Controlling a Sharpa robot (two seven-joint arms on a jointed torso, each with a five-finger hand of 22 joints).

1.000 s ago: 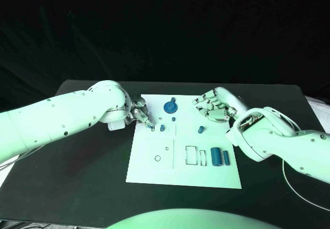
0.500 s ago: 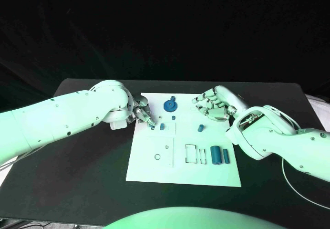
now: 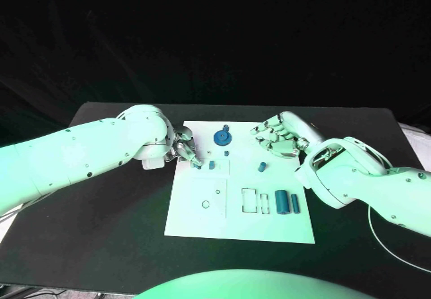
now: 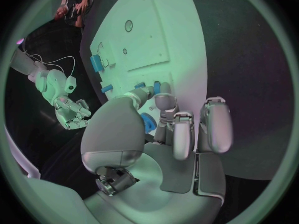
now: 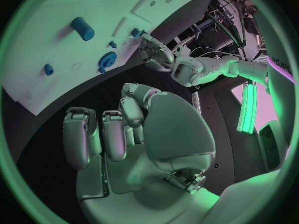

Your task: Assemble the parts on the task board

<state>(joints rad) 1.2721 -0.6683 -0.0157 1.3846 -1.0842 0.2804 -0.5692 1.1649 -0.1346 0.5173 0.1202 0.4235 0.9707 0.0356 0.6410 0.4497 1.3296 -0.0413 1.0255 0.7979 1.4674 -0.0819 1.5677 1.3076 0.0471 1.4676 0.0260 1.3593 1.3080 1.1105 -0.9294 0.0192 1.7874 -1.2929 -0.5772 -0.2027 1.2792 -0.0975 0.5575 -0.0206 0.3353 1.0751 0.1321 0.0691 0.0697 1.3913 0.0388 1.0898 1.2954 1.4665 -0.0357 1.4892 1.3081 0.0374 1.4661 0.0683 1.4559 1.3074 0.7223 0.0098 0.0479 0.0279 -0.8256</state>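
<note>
On the black tabletop (image 3: 108, 237) lies the white task board (image 3: 235, 218). At its near right corner two blue cylinders (image 3: 286, 203) lie side by side, next to rectangular outlines. Farther back a small blue peg (image 3: 261, 167) sits alone. The left hand (image 3: 182, 149) reaches over the board's left edge, its fingers (image 4: 163, 103) narrowed around a small blue part (image 4: 147, 122). The right hand (image 3: 278, 140) hovers with fingers curled in, holding nothing. Farthest, a blue gear (image 3: 222, 137) rests on the board.
</note>
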